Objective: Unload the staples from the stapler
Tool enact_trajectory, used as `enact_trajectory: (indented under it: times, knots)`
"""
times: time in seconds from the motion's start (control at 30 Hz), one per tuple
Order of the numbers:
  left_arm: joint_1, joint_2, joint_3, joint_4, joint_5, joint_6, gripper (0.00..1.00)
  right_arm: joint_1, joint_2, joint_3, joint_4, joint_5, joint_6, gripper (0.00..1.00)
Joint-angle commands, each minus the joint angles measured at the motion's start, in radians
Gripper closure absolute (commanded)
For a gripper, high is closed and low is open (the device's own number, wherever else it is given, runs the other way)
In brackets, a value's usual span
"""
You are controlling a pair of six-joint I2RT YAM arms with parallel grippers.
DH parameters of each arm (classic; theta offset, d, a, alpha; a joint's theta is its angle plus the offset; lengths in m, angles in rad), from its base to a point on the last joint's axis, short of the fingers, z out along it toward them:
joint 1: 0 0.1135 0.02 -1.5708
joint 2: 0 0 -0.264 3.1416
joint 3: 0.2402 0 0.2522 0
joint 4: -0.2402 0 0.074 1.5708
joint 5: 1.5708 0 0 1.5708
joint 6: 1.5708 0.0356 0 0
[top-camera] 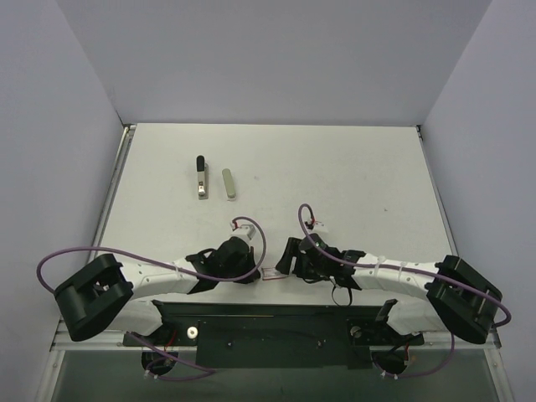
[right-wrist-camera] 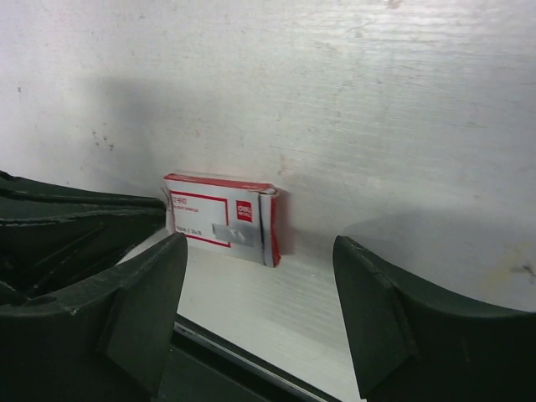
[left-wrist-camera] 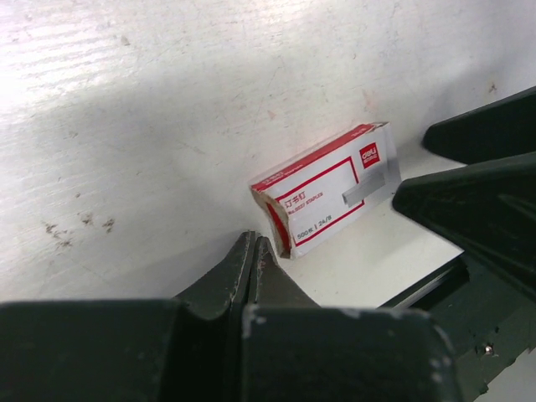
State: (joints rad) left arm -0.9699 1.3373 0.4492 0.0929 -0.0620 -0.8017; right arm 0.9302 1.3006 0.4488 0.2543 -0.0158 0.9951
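Observation:
The stapler (top-camera: 201,177), slim silvery-beige with a black far end, lies on the white table left of centre toward the back, seen only in the top view. My left gripper (top-camera: 253,274) rests low near the table's front edge, far from it; in the left wrist view its fingertips (left-wrist-camera: 253,244) are pressed together with nothing between them. My right gripper (top-camera: 286,260) faces it from the right, and in the right wrist view it is open (right-wrist-camera: 260,285) and empty. A small red-and-white staple box (top-camera: 270,275) lies between the two grippers (left-wrist-camera: 327,189) (right-wrist-camera: 223,218).
An olive-grey rounded bar (top-camera: 228,184) lies just right of the stapler. The table's dark front edge (right-wrist-camera: 243,356) runs right below both grippers. Grey walls enclose the table on three sides.

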Motion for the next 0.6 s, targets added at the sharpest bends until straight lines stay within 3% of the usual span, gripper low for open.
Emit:
enact_trajectory:
  times: [0.0,0.13,0.33,0.4,0.57]
  knots:
    - [-0.006,-0.044,-0.006,-0.131,-0.039,0.018,1.0,0.001,-0.067,0.024,-0.15,0.111,-0.047,0.34]
    - [-0.006,-0.096,0.012,-0.191,-0.058,0.024,1.0,-0.002,-0.127,0.048,-0.234,0.169,-0.081,0.32]
    - [-0.006,-0.216,0.045,-0.297,-0.116,0.029,0.99,-0.008,-0.263,0.068,-0.368,0.284,-0.138,0.12]
    - [-0.006,-0.259,0.057,-0.329,-0.137,0.03,0.93,-0.014,-0.299,0.068,-0.401,0.306,-0.156,0.03]
    - [-0.004,-0.368,0.108,-0.422,-0.197,0.05,0.77,-0.021,-0.369,0.087,-0.48,0.358,-0.191,0.02]
